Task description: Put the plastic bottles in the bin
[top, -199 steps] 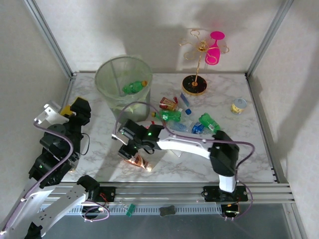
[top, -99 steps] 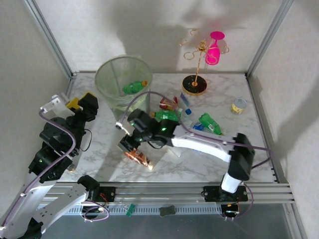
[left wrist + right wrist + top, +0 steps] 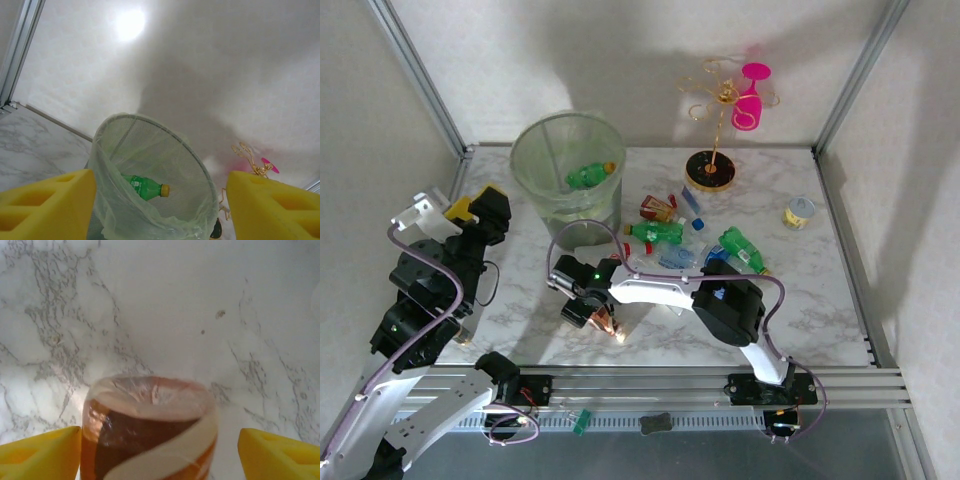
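Observation:
An orange-and-brown labelled plastic bottle (image 3: 603, 322) lies on the marble near the front edge. My right gripper (image 3: 580, 303) straddles it. In the right wrist view the bottle's base (image 3: 150, 425) sits between the yellow fingers (image 3: 40, 452), with a clear gap on the right side, so the right gripper (image 3: 160, 452) is open. The bin (image 3: 542, 200) stands at the back left with a green bottle (image 3: 588, 175) inside. My left gripper (image 3: 475, 210) hangs open just left of the bin. It faces the bin's rim (image 3: 150, 125) and the green bottle (image 3: 144, 186), with nothing between its pads.
More bottles lie in a cluster right of the bin: a green one (image 3: 660, 232), another green one (image 3: 740, 246), a clear blue-capped one (image 3: 680, 258) and a red-labelled one (image 3: 658, 208). A small can (image 3: 800, 212) and a gold stand with a pink glass (image 3: 720, 130) stand at the back right.
The right gripper's jaws have spread apart around the orange bottle, and the right arm has come down toward the table. The left gripper swayed right, then back left beside the bin.

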Action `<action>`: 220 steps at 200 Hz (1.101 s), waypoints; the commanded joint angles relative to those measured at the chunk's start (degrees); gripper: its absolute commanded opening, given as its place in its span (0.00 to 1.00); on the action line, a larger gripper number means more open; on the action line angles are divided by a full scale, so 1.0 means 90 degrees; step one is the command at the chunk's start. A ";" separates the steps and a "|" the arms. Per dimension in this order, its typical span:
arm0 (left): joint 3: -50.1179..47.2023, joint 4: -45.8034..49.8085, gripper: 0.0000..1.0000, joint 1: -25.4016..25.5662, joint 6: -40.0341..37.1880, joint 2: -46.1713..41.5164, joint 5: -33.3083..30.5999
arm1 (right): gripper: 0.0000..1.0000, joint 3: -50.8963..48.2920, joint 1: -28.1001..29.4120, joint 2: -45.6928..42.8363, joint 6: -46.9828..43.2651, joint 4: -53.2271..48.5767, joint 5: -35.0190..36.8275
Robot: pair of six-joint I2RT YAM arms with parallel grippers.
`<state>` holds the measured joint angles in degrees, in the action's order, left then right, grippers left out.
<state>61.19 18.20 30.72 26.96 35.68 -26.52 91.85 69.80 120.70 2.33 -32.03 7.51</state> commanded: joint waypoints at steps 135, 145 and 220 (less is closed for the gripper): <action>0.0303 -0.0129 0.71 0.0039 -0.0583 0.0248 0.0937 | 0.45 -0.0515 -0.0730 -0.2444 0.1003 0.1008 -0.1294; 0.0259 -0.0223 0.71 0.0043 -0.0591 0.0262 0.1058 | 0.45 -0.0740 -0.0891 -0.2835 0.1159 0.1316 -0.1497; 0.0543 -0.0224 0.72 0.0039 -0.0643 0.1283 0.4081 | 0.45 -0.1954 -0.2474 -0.5257 0.2661 0.3102 -0.2733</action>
<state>64.47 17.41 30.72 21.78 44.05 -4.12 77.21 51.42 78.37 19.77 -11.66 -10.46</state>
